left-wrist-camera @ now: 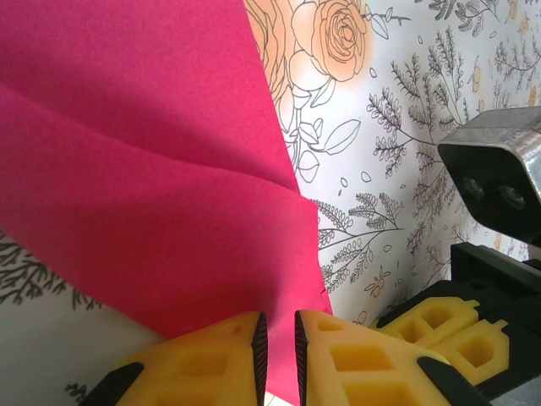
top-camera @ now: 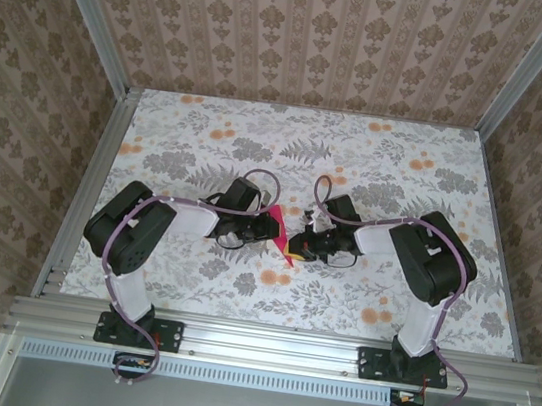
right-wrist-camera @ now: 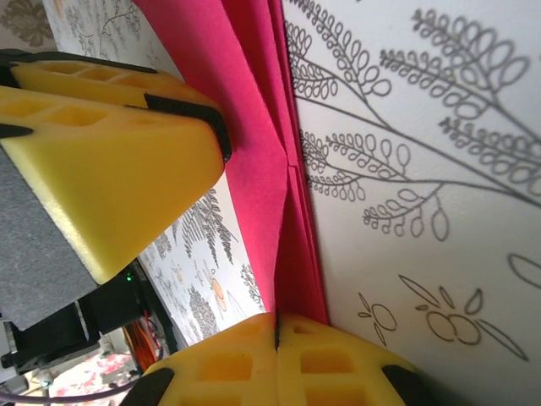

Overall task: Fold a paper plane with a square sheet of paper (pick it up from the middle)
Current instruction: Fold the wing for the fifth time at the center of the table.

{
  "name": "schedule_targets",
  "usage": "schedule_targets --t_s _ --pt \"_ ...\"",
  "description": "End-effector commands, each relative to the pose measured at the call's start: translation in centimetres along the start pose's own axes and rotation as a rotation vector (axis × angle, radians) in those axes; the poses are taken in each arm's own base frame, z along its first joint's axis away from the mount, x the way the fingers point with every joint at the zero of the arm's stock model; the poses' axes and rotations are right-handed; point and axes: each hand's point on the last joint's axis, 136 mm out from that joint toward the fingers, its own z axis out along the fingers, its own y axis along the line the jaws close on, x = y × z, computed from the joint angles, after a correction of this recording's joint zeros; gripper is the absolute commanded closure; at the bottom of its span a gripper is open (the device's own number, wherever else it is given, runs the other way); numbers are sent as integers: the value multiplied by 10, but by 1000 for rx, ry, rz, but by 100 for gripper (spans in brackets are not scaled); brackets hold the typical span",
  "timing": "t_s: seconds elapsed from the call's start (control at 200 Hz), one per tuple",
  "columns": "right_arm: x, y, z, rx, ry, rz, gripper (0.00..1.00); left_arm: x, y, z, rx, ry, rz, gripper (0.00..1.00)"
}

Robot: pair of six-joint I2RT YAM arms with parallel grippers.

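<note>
Patterned walls (top-camera: 316, 28) are closing in the floral table (top-camera: 378, 158) on 3 sides, and an aluminium rail (top-camera: 272, 343) is running along its bottom edge. Bare tabletop is lying open toward the top and both bottom corners. Just below centre, 2 claws are meeting: the left gripper (left-wrist-camera: 277, 338) is still part open, and the right gripper (right-wrist-camera: 277, 326) is clenching the folded magenta paper sheet (left-wrist-camera: 152, 169) at its edge.

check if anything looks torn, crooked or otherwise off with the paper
No tear shows. The paper, at the middle of the table, is pinched in the jaws of the right gripper only; the left gripper's jaws are still apart. Its folded layers splay apart instead of lying flat together, so the creases look loose.
</note>
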Motion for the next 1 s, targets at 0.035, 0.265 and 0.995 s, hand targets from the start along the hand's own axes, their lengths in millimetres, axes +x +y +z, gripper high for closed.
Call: schedule_targets --t_s 0.035,0.265,0.995 --pt "17 -13 -9 84 40 41 93 13 30 6 -109 39 -67 80" --pt "34 -15 -10 98 86 26 88 14 32 6 -110 43 -70 80" --pt "36 -7 -15 173 97 -180 83 23 58 10 -309 138 -175 85"
